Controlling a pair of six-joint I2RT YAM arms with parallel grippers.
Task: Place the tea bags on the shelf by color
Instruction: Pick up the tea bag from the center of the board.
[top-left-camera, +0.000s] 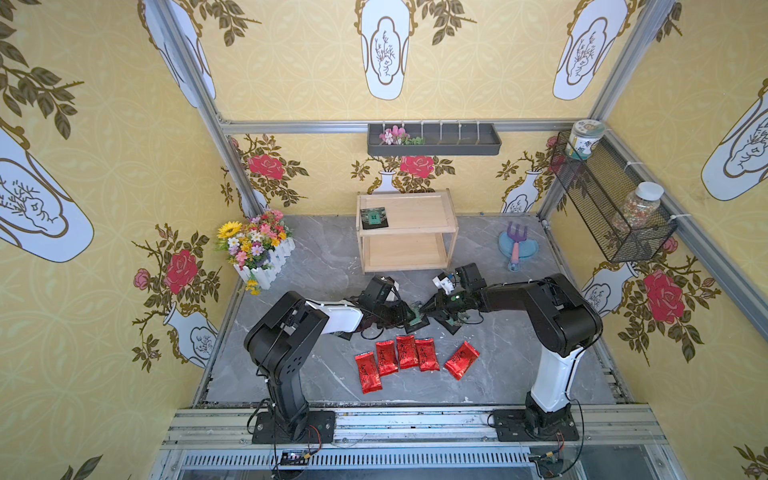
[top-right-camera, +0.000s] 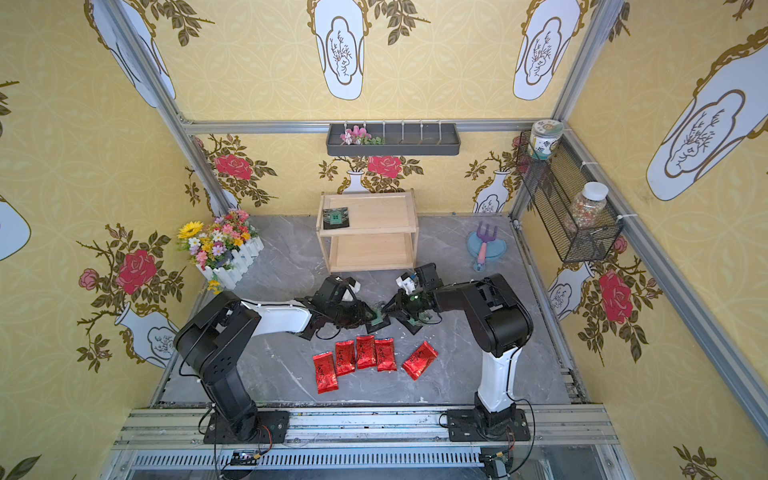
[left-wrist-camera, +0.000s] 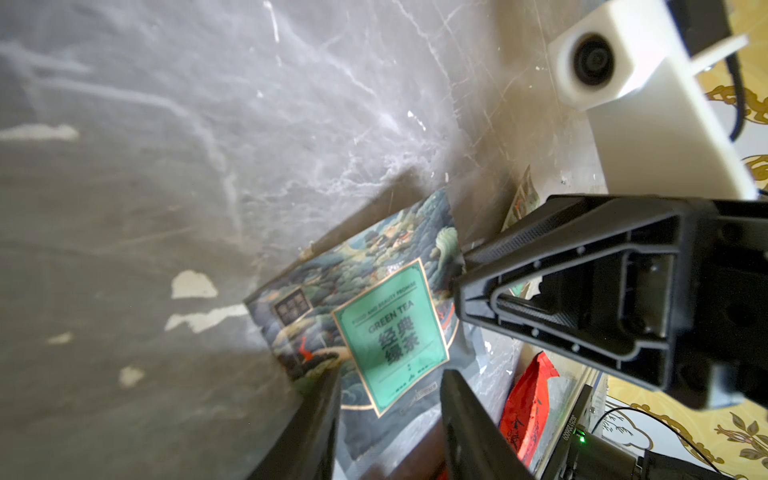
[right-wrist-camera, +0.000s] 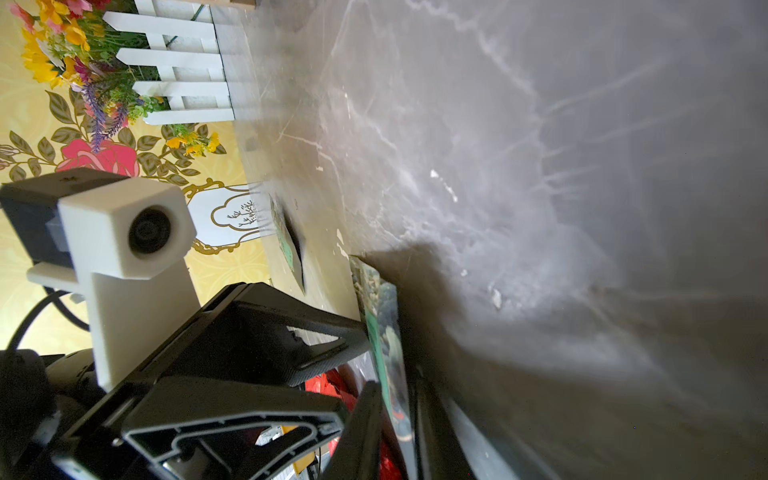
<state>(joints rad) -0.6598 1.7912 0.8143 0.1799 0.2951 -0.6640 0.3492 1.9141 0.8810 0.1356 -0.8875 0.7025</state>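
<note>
The right gripper (right-wrist-camera: 394, 388) is pinched on the upright black tea bag (left-wrist-camera: 390, 328), with one finger on each face near its edge. The packet stands on edge on the counter (top-left-camera: 511, 357). The left gripper (left-wrist-camera: 388, 376) faces the packet's green label with its fingers spread, one on each side of the label. Their tips seem to reach the packet, though contact is hard to make out.

A flat black tea bag (top-left-camera: 452, 325) lies partly hidden under the right gripper. The five red tea bags (top-left-camera: 407, 352) lie on the counter on the arm-base side of both grippers, four side by side and one tilted nearer the right gripper.

Beyond both grippers, well apart, stands the shelf (top-left-camera: 419, 214). A shelved black tea bag (top-left-camera: 374, 217) lies on its top tier, in the corner on the left gripper's side.
</note>
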